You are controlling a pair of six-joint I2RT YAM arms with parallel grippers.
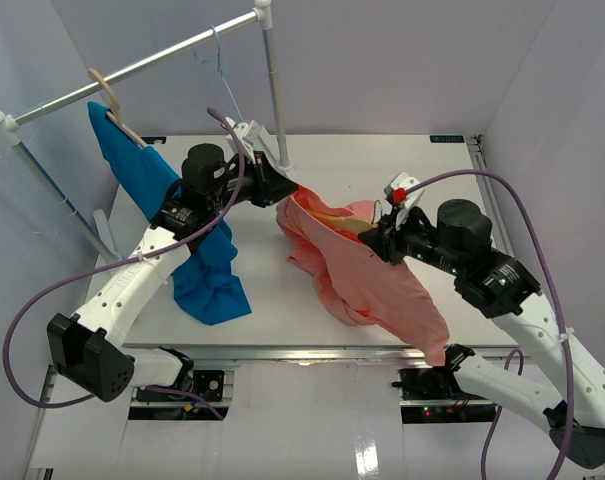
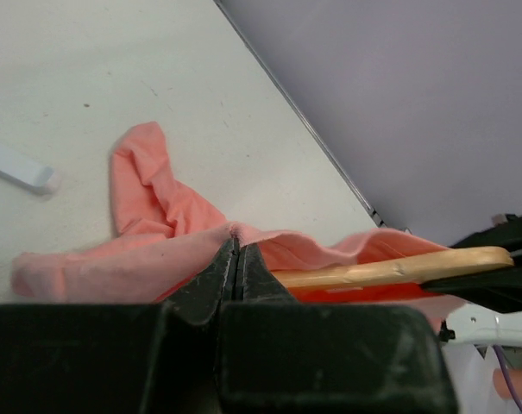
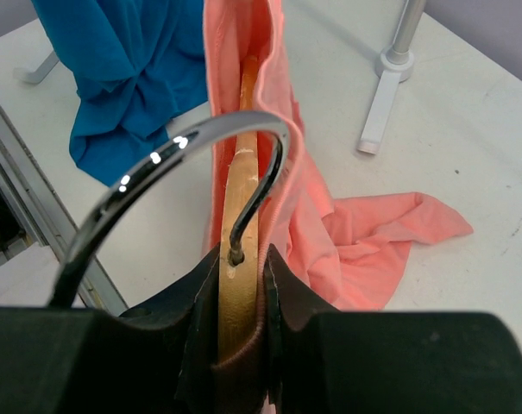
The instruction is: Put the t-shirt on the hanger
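The salmon-pink t-shirt (image 1: 367, 275) is draped between my two grippers above the table, one end trailing past the front edge. The wooden hanger (image 1: 344, 217) is inside it, its arm showing through the neck opening. My left gripper (image 1: 286, 195) is shut on the t-shirt's edge (image 2: 191, 250); the hanger's arm (image 2: 390, 269) runs just to its right. My right gripper (image 1: 390, 243) is shut on the hanger (image 3: 240, 259) at the base of its metal hook (image 3: 200, 151), with the t-shirt's collar (image 3: 273, 172) pinched against it.
A bright blue shirt (image 1: 197, 250) hangs from a tan hanger (image 1: 112, 100) on the clothes rail (image 1: 142, 65) at back left. A thin pale-blue wire hanger (image 1: 222, 75) hangs on the rail too. The rail's post (image 1: 277, 110) stands behind the left gripper.
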